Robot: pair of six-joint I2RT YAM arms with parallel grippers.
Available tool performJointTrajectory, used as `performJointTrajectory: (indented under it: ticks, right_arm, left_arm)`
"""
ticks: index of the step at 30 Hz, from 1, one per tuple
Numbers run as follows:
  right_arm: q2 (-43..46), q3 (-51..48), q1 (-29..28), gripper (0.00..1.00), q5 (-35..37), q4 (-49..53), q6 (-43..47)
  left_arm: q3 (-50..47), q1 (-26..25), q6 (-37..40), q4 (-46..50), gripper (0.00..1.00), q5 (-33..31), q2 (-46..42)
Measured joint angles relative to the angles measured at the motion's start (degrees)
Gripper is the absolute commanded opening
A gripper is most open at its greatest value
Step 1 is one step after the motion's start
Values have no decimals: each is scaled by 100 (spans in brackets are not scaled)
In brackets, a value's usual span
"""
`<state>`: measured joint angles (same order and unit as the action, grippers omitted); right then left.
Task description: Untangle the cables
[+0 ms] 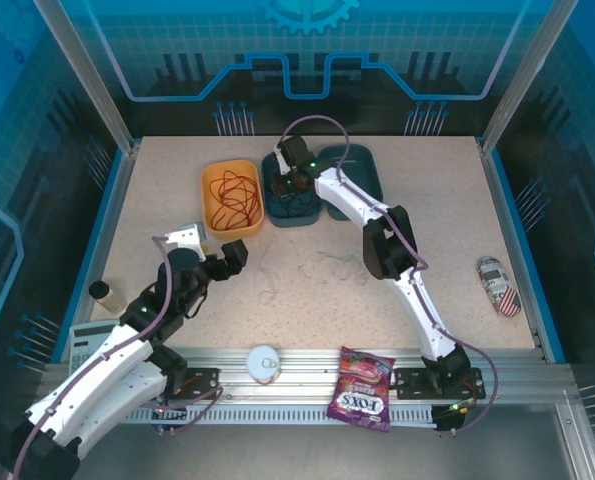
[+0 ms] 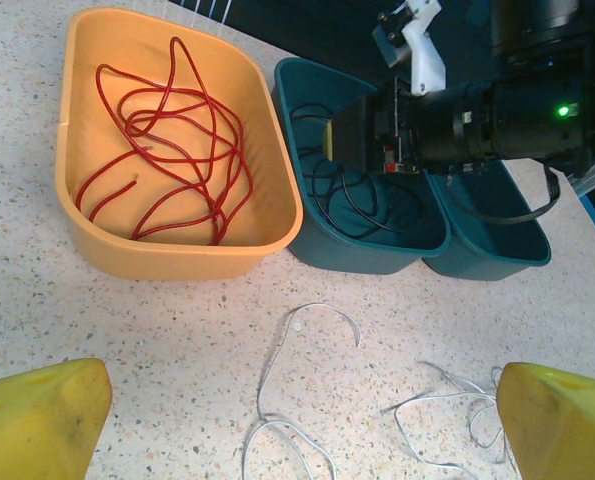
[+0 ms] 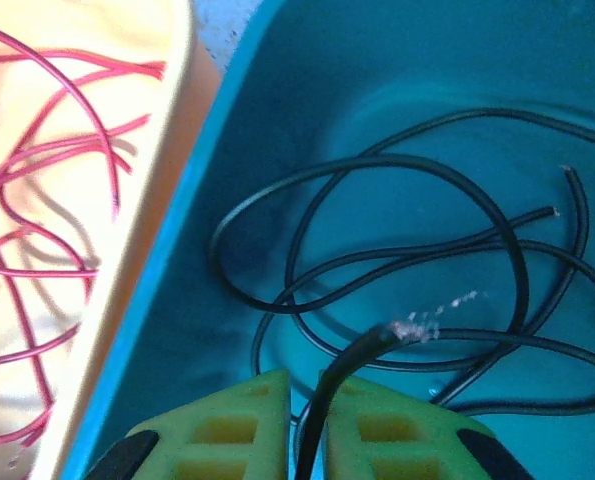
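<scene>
Two right fingers [image 3: 232, 425] pinch black cable [image 3: 349, 355] near wall of teal bin [image 3: 167, 300].

1 overhead, 2 close wrist views

brand: "FOX'S" in white letters | on: purple sweet bag [image 1: 363, 388], lying on the metal rail [image 1: 297, 362] at the near edge | other print on bag: too small to read | sign: blue gear emblem [image 1: 308, 12] on back wall
</scene>
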<state>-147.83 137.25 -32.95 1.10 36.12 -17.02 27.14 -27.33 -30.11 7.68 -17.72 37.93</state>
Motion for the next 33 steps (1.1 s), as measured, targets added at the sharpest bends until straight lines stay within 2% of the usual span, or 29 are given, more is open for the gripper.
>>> performJointTrajectory:
  ticks: [5, 13, 17, 28, 33]
  right_arm:
    - [-136, 122, 0, 36, 20, 160, -15]
    - [-96, 310, 0, 50, 284, 358, 144]
    - [164, 120, 0, 53, 518, 494, 195]
    - [1915, -1014, -17, 56, 946, 459, 212]
    - [2087, -1150, -48, 54, 966, 407, 212]
  left_arm:
    - [0, 0, 0, 0, 99, 15, 0]
    - [0, 0, -2, 0, 99, 20, 0]
    - [0, 0, -22, 2, 99, 20, 0]
    - [0, 0, -153, 22, 99, 72, 15]
    - [0, 0, -157, 46, 99, 111, 81]
